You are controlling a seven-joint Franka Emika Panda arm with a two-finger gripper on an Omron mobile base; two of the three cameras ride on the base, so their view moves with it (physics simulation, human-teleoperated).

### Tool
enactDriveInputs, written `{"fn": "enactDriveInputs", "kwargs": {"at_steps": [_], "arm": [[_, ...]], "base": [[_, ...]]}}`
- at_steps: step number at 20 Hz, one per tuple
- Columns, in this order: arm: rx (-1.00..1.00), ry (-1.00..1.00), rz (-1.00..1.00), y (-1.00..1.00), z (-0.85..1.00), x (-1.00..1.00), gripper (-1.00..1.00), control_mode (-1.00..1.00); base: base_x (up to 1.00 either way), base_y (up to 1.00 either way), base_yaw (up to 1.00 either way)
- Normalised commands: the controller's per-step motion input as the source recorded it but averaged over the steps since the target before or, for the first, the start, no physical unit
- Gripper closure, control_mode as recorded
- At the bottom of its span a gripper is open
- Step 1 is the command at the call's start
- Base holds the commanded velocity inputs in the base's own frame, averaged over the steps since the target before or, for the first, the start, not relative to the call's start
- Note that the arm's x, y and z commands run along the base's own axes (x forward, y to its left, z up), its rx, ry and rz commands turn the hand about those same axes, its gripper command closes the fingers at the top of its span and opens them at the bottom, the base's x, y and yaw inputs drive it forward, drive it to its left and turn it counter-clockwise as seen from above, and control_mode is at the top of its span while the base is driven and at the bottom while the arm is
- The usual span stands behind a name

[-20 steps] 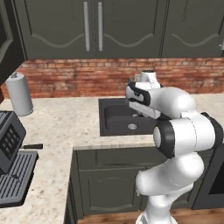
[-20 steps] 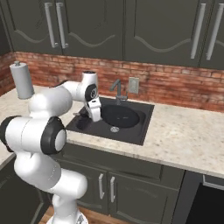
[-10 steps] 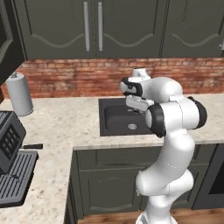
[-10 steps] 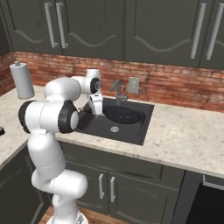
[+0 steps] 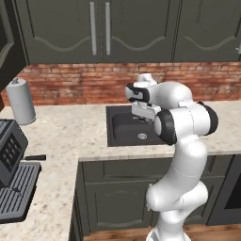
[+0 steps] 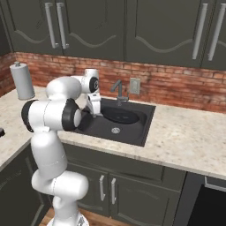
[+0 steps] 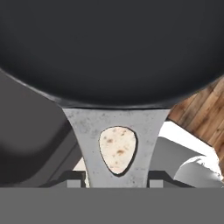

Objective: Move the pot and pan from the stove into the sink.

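The black pan (image 7: 109,48) spreads across the top of the hand view, and its grey handle (image 7: 117,131) with a pale oval inset runs down between my fingertips (image 7: 75,178). My gripper (image 7: 117,177) is shut on that handle. From the right base view, the gripper (image 6: 94,109) hangs over the left side of the sink (image 6: 141,132), with the pan (image 6: 122,116) held above the basin. In the left base view the gripper (image 5: 142,113) is over the sink (image 5: 117,139). The pot is out of view.
A grey faucet (image 6: 118,90) stands at the sink's back by a wall outlet (image 6: 134,86). A paper towel roll (image 5: 22,100) stands on the counter's left. The dark grated drip tray of a coffee machine lies at the lower left, with the machine's boxy body (image 5: 9,150) behind.
My arm's elbow has swung up from low and bent to tall and upright. The hand has stayed over the sink's left part holding the pan.
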Motion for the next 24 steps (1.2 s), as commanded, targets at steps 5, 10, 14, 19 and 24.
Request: {"fn": "enactDriveInputs", "kwargs": {"at_steps": [5,10,14,19,24], "arm": [[-0.03,-0.02,0.00,0.38,-0.14,-0.07,1.00,-1.00],[0.00,0.00,0.00,0.00,0.00,0.00,1.00,-1.00],[-0.02,-0.02,0.00,0.00,-0.27,0.00,1.00,-1.00],[-0.08,-0.09,0.00,-0.01,-0.33,0.00,1.00,-1.00],[-0.09,-0.10,-0.01,0.00,-0.28,0.07,1.00,-1.00]], "base": [[0.00,0.00,0.00],[0.00,0.00,0.00],[0.00,0.00,0.00],[0.00,0.00,0.00],[0.00,0.00,0.00]]}}
